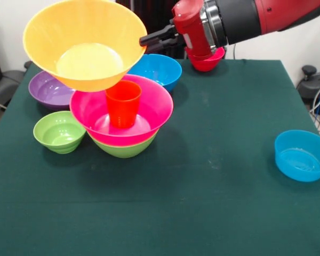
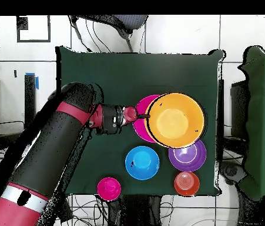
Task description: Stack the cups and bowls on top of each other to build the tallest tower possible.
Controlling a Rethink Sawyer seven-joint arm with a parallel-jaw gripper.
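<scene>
Black pincer (image 1: 145,40) clamps the rim of the large orange bowl (image 1: 85,42); you can see its dark fingers meeting the rim at the bowl's right edge in the front view. That bowl hangs tilted in the air, its mouth turned toward the camera, above and a bit left of the tower (image 1: 122,122). Red and black arm (image 1: 240,18) reaches in from the upper right.

Below the held bowl you have the orange cup (image 1: 122,102) standing upright inside the pink bowl (image 1: 149,101), which nests in a green bowl (image 1: 125,149) on the counter (image 1: 202,186). Small green bowl (image 1: 58,132) sits just left of the stack, close to it, contact unclear. Purple bowl (image 1: 48,89) is behind that one, blue bowl (image 1: 160,69) behind the stack. Red bowl (image 1: 205,61) sits at the far edge, partly hidden by the arm. Another blue bowl (image 1: 301,156) is well apart at the right edge.

Overhead, the orange bowl (image 2: 175,120) covers most of the pink one (image 2: 141,118).
</scene>
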